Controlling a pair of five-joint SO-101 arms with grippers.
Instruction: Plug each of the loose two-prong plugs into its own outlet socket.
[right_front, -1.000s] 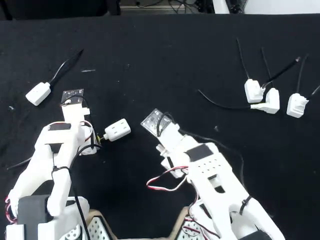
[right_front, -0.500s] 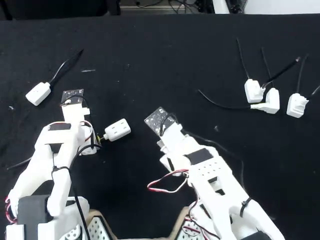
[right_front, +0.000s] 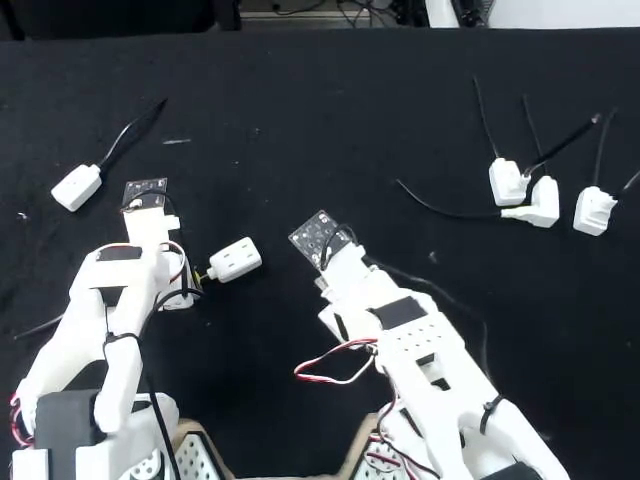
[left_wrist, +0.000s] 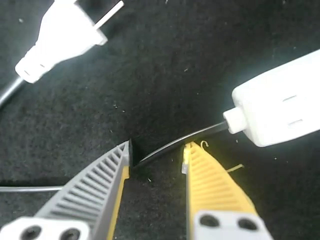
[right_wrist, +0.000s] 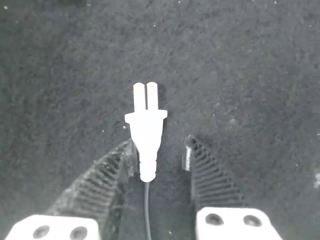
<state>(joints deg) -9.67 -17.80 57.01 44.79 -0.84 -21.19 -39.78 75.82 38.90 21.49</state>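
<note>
The left end effector (left_wrist: 157, 151) is moderately open, jaws astride the black cord (left_wrist: 192, 136) just behind the outlet socket (left_wrist: 280, 102), which lies on the surface (right_front: 330, 110); a two-prong plug (left_wrist: 60, 32) lies near. The right end effector (right_wrist: 160, 147) is open around the rear of a second plug (right_wrist: 146, 127), prongs pointing away

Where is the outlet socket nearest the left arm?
In the high view the outlet socket lies on the table left of centre, just beside the left hand; the left wrist view shows its cord running between that hand's open fingers.
</note>
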